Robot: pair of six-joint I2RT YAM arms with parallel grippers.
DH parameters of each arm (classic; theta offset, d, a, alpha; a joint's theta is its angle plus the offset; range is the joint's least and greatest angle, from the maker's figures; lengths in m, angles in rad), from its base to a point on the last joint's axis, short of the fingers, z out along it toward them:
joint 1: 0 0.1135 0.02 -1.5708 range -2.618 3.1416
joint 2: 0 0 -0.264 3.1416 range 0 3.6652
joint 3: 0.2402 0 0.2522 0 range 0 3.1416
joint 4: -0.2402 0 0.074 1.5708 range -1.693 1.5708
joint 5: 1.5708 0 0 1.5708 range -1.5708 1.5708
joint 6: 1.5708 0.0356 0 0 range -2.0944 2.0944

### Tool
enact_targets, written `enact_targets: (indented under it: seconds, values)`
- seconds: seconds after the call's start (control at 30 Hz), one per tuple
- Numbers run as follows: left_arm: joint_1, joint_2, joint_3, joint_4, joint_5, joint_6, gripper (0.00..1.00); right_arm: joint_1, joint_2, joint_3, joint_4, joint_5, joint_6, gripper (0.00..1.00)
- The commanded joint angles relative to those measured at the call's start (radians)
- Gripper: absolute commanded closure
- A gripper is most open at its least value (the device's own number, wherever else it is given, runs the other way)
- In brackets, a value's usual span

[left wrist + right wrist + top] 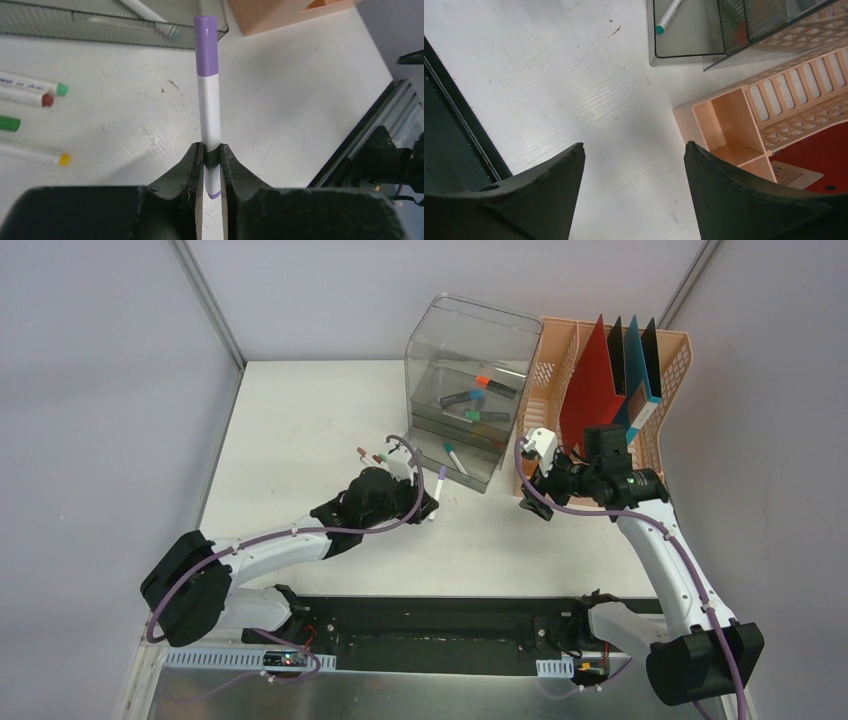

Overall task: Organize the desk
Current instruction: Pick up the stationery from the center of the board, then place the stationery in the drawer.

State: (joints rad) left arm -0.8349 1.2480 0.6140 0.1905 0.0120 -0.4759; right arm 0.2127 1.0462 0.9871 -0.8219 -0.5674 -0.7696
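Left tool clamps a white, purple-capped marker pen above the flat white table, midway between its side edges; right tool gapes wide, empty.

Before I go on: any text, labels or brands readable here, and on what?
No text is legible.
Upper green-capped marker: dark print on the barrel, too blurred to read.
White label on the red folder: print too small to read.
Purple marker in the left gripper: no print shows.

Desk lies open left of the clear bin; a file rack walls its right.
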Motion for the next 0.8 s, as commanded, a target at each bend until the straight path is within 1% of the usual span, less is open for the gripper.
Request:
enact_targets:
  seconds: [0.0,0.07,0.13,0.33,0.37,0.4,0.47,0.53,0.67,0.77]
  values:
    - [0.053,-0.013,-0.016,0.227,0.137,-0.042,1.0,-0.007,-0.023,0.007,0.016,-0.037,-0.021,0.24]
    - [0.095,0.018,-0.016,0.299,0.222,-0.098,1.0,-0.007,-0.024,0.007,0.015,-0.037,-0.022,0.24]
    - [0.136,0.059,-0.008,0.372,0.277,-0.153,1.0,-0.007,-0.026,0.007,0.016,-0.038,-0.023,0.24]
    - [0.211,0.242,0.086,0.479,0.344,-0.323,1.0,-0.007,-0.027,0.007,0.012,-0.039,-0.026,0.24]
    - [0.218,0.274,0.101,0.502,0.349,-0.355,0.93,-0.007,-0.027,0.007,0.011,-0.038,-0.027,0.24]
    - [0.226,0.307,0.114,0.522,0.356,-0.395,0.9,-0.007,-0.028,0.007,0.011,-0.037,-0.028,0.24]
    - [0.235,0.367,0.114,0.617,0.347,-0.483,0.88,-0.007,-0.029,0.007,0.009,-0.039,-0.031,0.24]
    - [0.239,0.418,0.111,0.705,0.296,-0.549,0.87,-0.007,-0.031,0.009,0.007,-0.041,-0.034,0.24]
    - [0.244,0.528,0.17,0.762,0.231,-0.65,0.84,-0.007,-0.037,0.008,0.006,-0.038,-0.036,0.25]
    - [0.244,0.613,0.222,0.82,0.202,-0.712,0.77,-0.007,-0.042,0.008,0.007,-0.036,-0.036,0.24]
